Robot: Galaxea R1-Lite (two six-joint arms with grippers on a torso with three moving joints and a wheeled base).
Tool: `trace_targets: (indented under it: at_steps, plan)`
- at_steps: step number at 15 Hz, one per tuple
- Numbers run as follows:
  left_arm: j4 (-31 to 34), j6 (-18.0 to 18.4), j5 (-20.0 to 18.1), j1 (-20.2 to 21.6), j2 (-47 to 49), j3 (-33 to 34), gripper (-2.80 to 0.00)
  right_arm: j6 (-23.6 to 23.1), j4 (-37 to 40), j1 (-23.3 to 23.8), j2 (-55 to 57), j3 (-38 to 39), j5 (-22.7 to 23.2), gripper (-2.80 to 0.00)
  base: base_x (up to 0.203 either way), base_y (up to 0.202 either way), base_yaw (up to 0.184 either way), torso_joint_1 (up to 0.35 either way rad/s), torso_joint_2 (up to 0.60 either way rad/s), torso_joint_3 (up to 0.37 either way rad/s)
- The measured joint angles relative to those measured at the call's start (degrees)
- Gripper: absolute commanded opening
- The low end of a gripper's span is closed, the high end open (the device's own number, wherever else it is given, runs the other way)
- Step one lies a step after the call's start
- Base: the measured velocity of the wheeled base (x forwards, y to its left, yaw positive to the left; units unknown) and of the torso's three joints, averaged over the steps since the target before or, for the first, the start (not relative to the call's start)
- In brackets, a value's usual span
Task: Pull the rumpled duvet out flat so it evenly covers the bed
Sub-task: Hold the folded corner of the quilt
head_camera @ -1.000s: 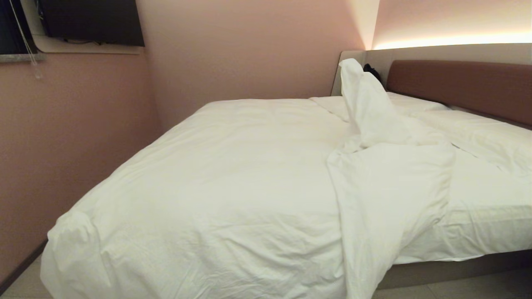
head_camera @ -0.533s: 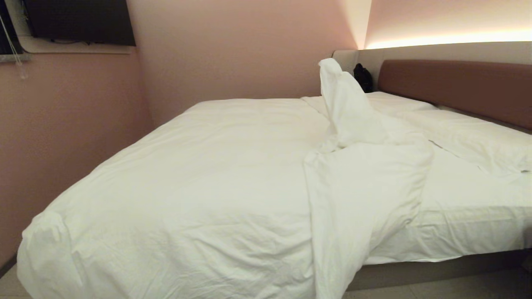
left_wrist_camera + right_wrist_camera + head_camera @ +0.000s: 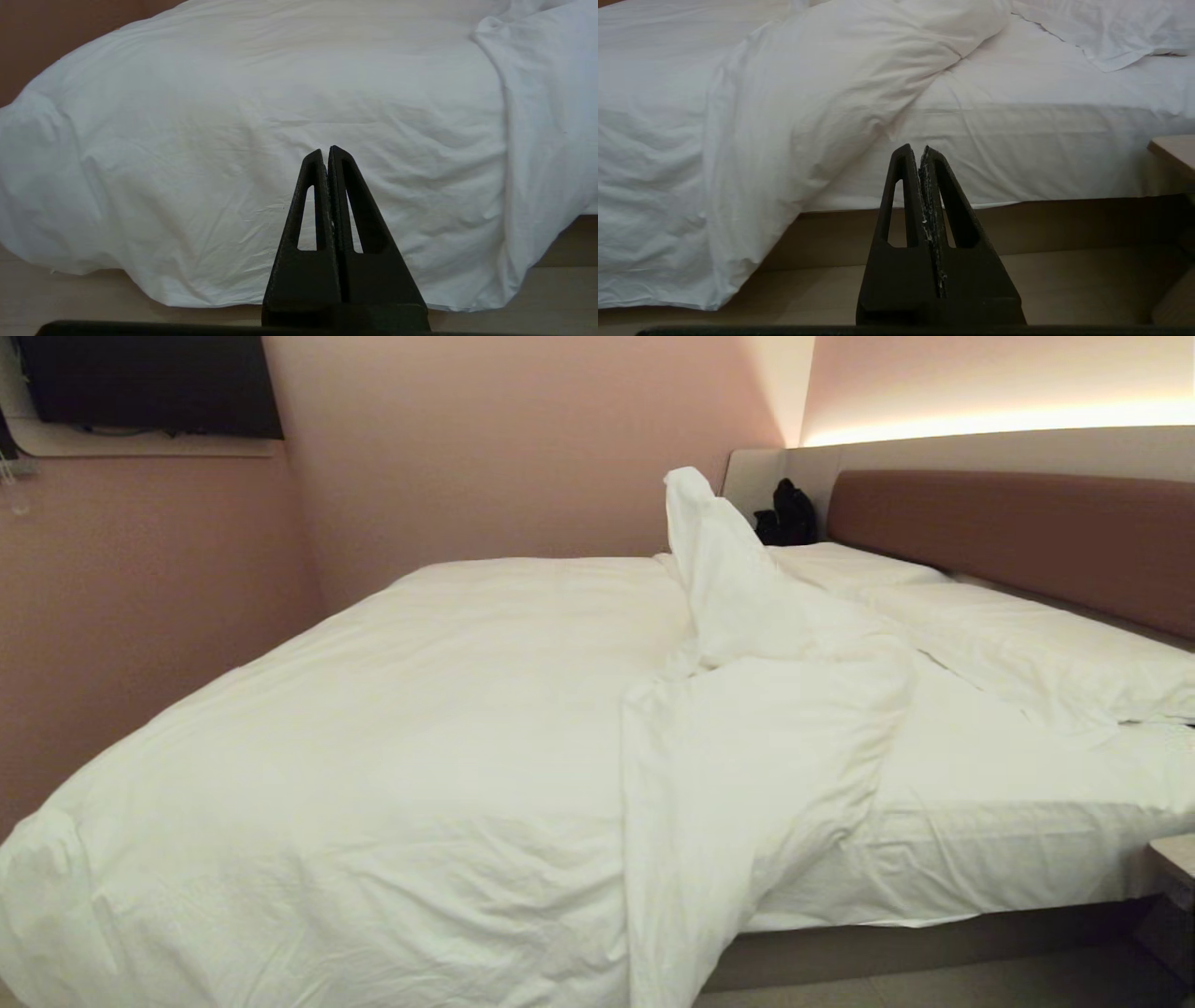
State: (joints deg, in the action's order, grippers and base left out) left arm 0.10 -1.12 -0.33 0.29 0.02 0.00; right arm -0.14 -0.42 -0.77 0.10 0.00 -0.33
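A thick white duvet [image 3: 392,728] covers the left part of the bed [image 3: 934,947]. Its right edge is folded back on itself in a long flap [image 3: 747,747] that hangs over the near side, and one corner stands up in a peak [image 3: 700,523] near the headboard. To the flap's right the mattress sheet [image 3: 1008,793] lies bare. My left gripper [image 3: 325,150] is shut and empty, held off the duvet's [image 3: 233,140] hanging side. My right gripper [image 3: 917,148] is shut and empty, facing the flap's [image 3: 808,107] lower end and the bed base [image 3: 1041,224]. Neither arm shows in the head view.
Two white pillows [image 3: 1036,653] lie along the brown headboard [image 3: 1018,537]. A black object [image 3: 789,513] sits in the back corner. A dark screen [image 3: 149,383] hangs on the pink wall at left. A low wooden surface [image 3: 1178,863] juts in at the right by the bed.
The whole head view has slid leftward across both steps, so the camera has moved right along the bed. The wooden surface has come into view. The duvet keeps its shape.
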Motion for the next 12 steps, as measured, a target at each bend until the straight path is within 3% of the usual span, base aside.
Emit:
trace_targets:
  at_steps: [12]
  plan:
    - [-0.1, -0.4, 0.3, 0.0, 0.0, 0.0, -2.80, 0.0, 0.0, 0.0, 0.0, 0.0, 0.0, -2.80, 0.000, -0.194, 0.000, 0.001, 0.00, 0.002]
